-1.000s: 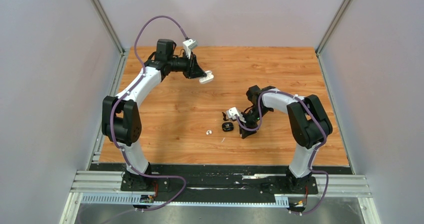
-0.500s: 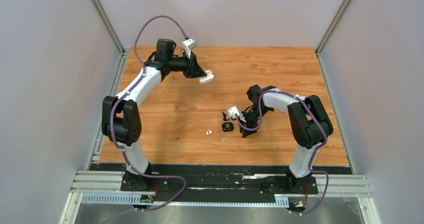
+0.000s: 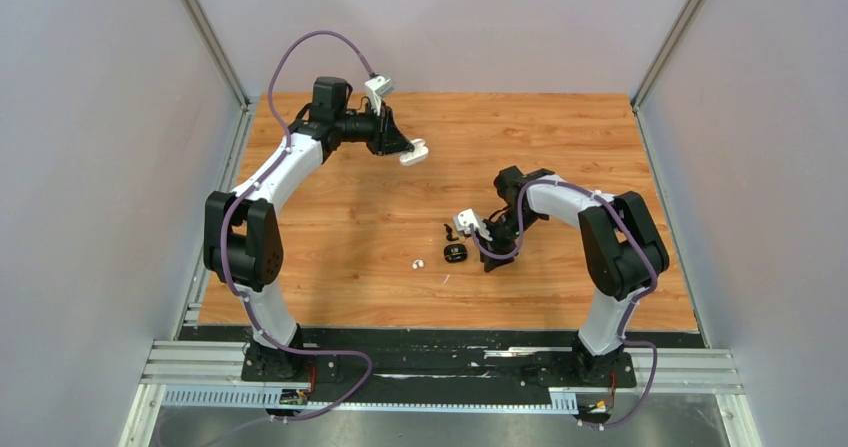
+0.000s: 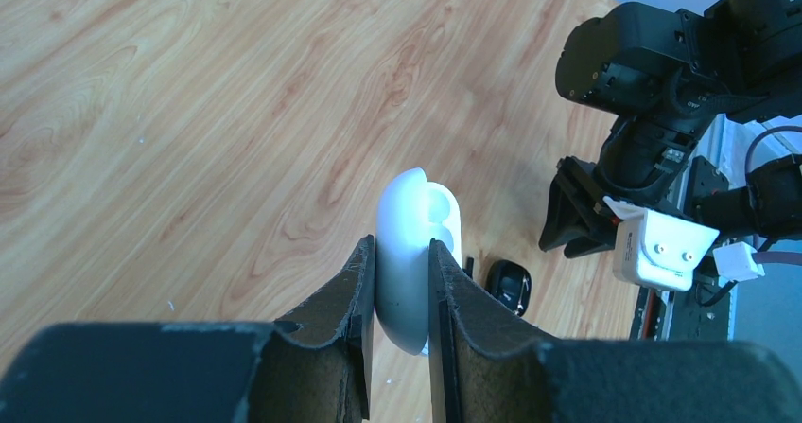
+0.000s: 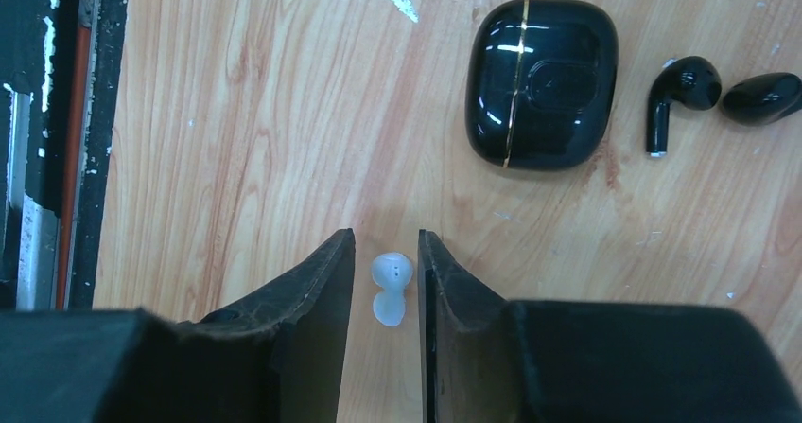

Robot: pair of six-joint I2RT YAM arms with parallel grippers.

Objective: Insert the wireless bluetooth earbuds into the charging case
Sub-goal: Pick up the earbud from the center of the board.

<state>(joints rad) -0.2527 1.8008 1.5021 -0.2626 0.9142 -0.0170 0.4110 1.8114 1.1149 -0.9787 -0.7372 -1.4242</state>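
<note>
Up over the far-left part of the wood-grain laminate table [image 3: 330,217], the left gripper [image 4: 399,248] has its dark, rough-faced fingers [image 4: 345,290] pressed against both sides of a glossy white rounded plastic charging case [image 4: 405,220]. The case is held on edge above the boards, and a smooth hollow shows at its upper end.

Lower down, mid-table toward the near edge, the right gripper [image 5: 386,238] points down with its jaws narrow. A tiny glossy white bean-shaped earbud [image 5: 391,286] sits in the slot between them. A sliver of wood shows on either side of it, and I cannot tell whether it is pinched or merely straddled.

Just beyond the fingertips a shiny black rounded-square case [image 5: 541,82] lies shut and flat on the wood, a thin gold line across it. Beside it, apart, are a black earbud with a short stem [image 5: 683,87] and a small black oval piece [image 5: 764,98], nearly touching each other. A second white earbud [image 3: 419,263] lies alone on the wood to the left of the black case.

A black strip [image 5: 99,111] runs along the table's near edge, not far from the right gripper. Grey walls [image 3: 100,167] stand at both sides, well apart from the cluster, with broad planking between the two arms.
</note>
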